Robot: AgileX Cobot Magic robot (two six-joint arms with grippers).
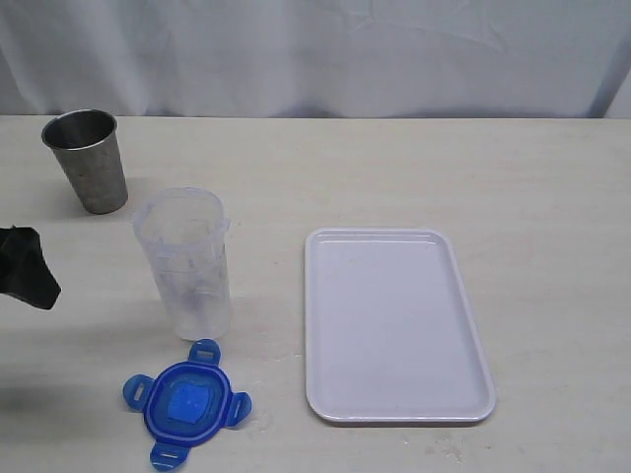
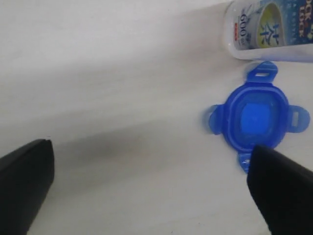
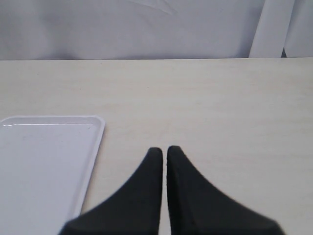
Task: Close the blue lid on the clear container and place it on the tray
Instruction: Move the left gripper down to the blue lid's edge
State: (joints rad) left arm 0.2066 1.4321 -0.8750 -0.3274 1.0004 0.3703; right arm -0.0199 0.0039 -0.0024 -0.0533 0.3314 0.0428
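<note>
Pale wood-grain tabletop, white cloth behind. Tall clear plastic tumbler-shaped container (image 1: 184,264) stands upright, uncovered; its printed label reads "600" beside a dark kanji, rest too blurred. Round translucent blue plastic lid (image 1: 187,404), 4 looped snap tabs, lighter square centre, lies flat on the table just beside container's base. Flat white rectangular plastic tray (image 1: 394,325), rounded corners, low rim, sits apart at right. Dull tapered steel cup (image 1: 87,160) behind container. Left gripper (image 2: 151,149): black fingers spread wide, holding nothing. Right gripper (image 3: 164,156): fingers nearly touching, holding nothing.

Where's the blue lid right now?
In the exterior view, the blue lid lies on the table at lower left, beside the clear container, left of the tray.
</note>
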